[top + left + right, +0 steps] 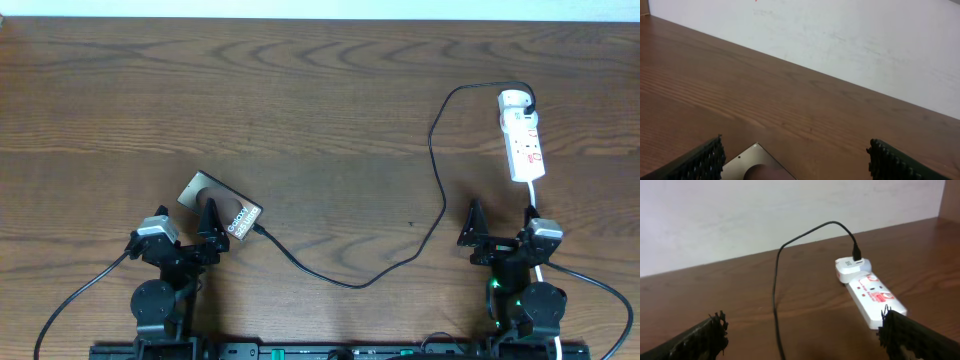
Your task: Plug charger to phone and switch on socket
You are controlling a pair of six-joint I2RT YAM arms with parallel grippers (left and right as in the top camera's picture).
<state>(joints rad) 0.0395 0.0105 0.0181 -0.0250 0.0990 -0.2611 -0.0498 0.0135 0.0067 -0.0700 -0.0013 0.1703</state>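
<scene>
The phone lies tilted on the table at the lower left, and its far corner shows low in the left wrist view. My left gripper is open over the phone's near end, with one finger beside that corner. The charger runs as a black cable from a white adapter on the socket, loops down the table and ends at the phone's right end. Whether its tip is seated, I cannot tell. My right gripper stands open just short of the socket, with the charger running between its fingers' line of sight.
A white adapter sits in the socket's far end. The socket's white cord runs down toward the right arm's base. Bare wooden table fills the middle and back, with a pale wall behind its far edge.
</scene>
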